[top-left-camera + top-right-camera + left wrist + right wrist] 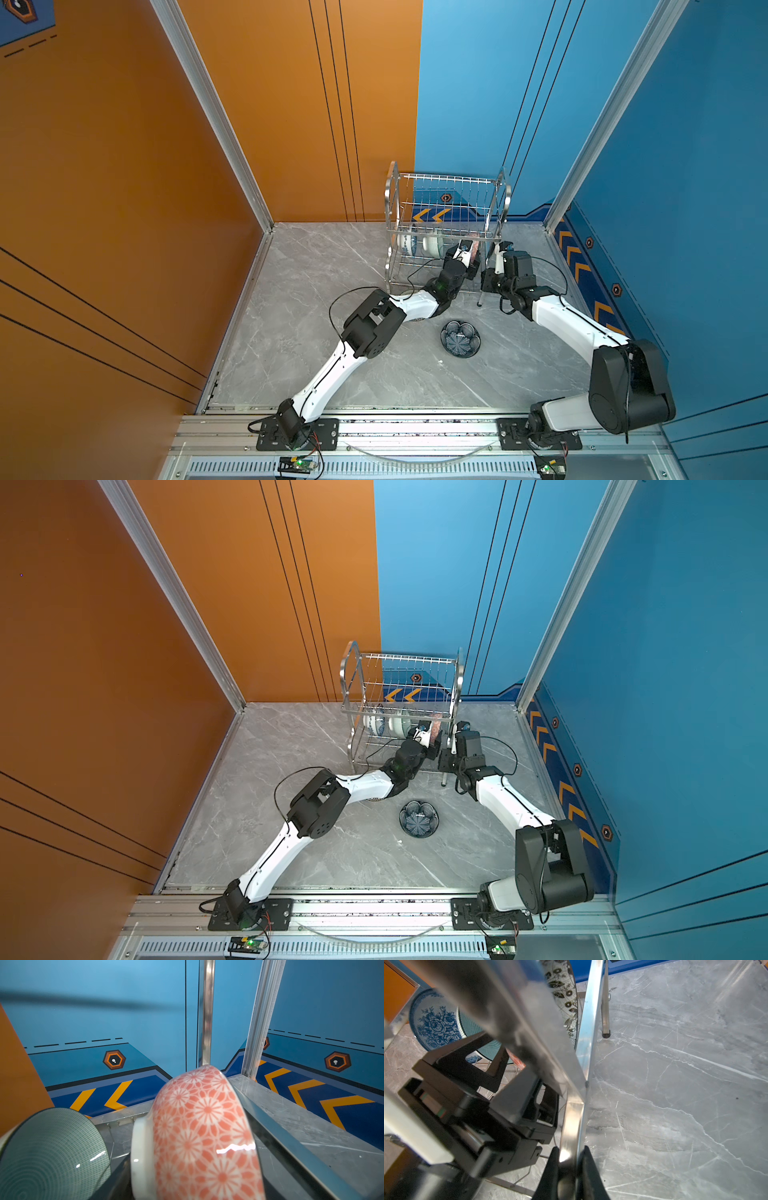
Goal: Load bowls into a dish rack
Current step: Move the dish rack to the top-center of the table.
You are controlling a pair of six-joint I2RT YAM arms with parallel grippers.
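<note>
The steel dish rack point(446, 179) point(400, 658) stands at the back of the marble table. On its lower tier a blue-floral bowl point(406, 245) point(436, 1026) and a mint bowl point(52, 1157) point(432, 248) stand on edge. My left gripper point(466, 251) point(193, 1188) reaches into that tier, shut on the reddish-outside bowl point(197, 1126) point(436, 729), whose leaf-patterned inside point(566, 1001) faces the rack's right frame. My right gripper point(569, 1157) point(496, 255) is shut on the rack's right side bar point(572, 1122). A dark navy bowl point(460, 338) point(419, 818) sits upright on the table in front.
A patterned rim point(376, 799) peeks out from under my left forearm; the rest of it is hidden. The blue wall and a metal corner post point(259, 1022) stand close behind and to the right of the rack. The rack's rubber-tipped foot point(606, 1033) rests on the marble.
</note>
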